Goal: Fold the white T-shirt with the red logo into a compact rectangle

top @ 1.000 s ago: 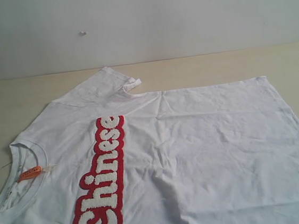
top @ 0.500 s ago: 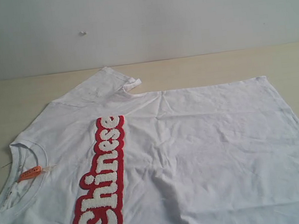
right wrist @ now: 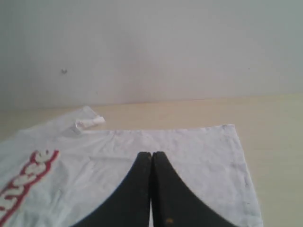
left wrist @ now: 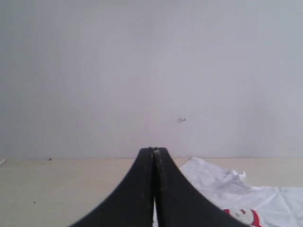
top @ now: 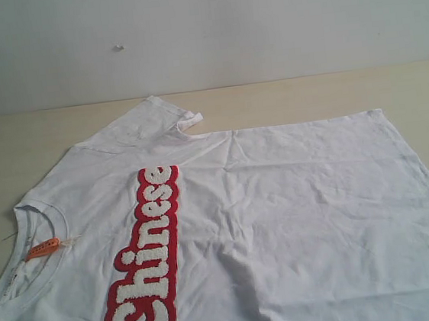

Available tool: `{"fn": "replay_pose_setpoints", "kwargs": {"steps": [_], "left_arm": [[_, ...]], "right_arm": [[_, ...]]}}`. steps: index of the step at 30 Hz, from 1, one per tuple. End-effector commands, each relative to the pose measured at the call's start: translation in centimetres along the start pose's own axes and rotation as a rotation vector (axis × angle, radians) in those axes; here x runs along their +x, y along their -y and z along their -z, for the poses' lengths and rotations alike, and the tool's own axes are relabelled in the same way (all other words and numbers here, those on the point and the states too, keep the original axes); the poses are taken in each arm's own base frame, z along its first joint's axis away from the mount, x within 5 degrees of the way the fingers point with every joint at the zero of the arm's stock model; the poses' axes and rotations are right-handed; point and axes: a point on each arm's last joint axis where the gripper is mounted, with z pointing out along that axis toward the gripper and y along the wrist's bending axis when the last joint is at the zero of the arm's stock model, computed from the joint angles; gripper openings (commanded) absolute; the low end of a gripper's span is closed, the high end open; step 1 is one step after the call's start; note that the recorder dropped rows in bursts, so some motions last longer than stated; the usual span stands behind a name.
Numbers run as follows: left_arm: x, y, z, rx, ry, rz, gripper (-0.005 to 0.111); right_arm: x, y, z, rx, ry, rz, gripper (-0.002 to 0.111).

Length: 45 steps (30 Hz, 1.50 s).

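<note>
The white T-shirt [top: 282,215] lies spread flat and wrinkled on the table, neck at the left with its orange tag [top: 43,248]. The red logo [top: 148,259] runs as a strip along the chest. One sleeve [top: 156,117] points to the far edge. Neither gripper shows in the exterior view. In the left wrist view, my left gripper [left wrist: 154,150] is shut with nothing in it, held above the table beside the shirt's sleeve [left wrist: 213,177]. In the right wrist view, my right gripper [right wrist: 151,154] is shut and empty above the shirt's lower body [right wrist: 189,146].
The light wooden table [top: 308,97] runs to a plain white wall [top: 262,25] behind. Bare tabletop shows at the far side and at the left [top: 0,167] of the shirt. The shirt's hem [top: 423,169] lies toward the right.
</note>
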Motion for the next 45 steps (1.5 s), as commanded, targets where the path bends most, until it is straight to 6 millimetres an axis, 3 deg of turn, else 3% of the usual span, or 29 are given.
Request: {"fn": "replay_pose_setpoints", "kwargs": {"steps": [1,6,13,17,21,29,36,41,45], "left_arm": [[-0.3,0.1,0.0,0.013,0.031,0.241,0.000],[-0.7,0.1,0.1,0.028,0.078,0.367,0.000],[-0.1,0.0,0.0,0.007,0.003,0.477,0.000],[-2.4,0.2,0.3,0.000,-0.012,0.463,0.000],[-5.5,0.3,0.0,-0.008,-0.037,0.367,0.000],[-9.0,0.5,-2.7,-0.033,-0.278,0.094,0.000],[-10.7,0.8,-6.1,-0.013,-0.402,-0.016,0.000],[-11.8,1.5,-8.8,0.038,-0.488,-0.057,0.000],[-12.6,2.4,-11.0,0.140,-0.636,-0.223,0.000]], "right_arm": [[-1.4,-0.1,0.1,-0.019,0.165,-0.089,0.000],[-2.5,-0.1,0.4,-0.030,0.293,-0.113,0.000],[-2.4,-0.1,0.4,-0.036,0.285,-0.171,0.000],[-2.9,-0.2,0.5,-0.043,0.277,-0.200,0.000],[-5.5,-0.9,1.2,-0.059,0.313,-0.172,0.000],[-10.7,-2.2,0.7,-0.024,0.130,0.097,0.000],[-14.7,-2.2,-1.8,0.084,-0.108,0.333,0.000],[-16.5,-2.2,-4.6,0.109,-0.190,0.421,0.000],[-17.3,-2.4,-7.2,0.097,-0.251,0.467,0.000]]}}
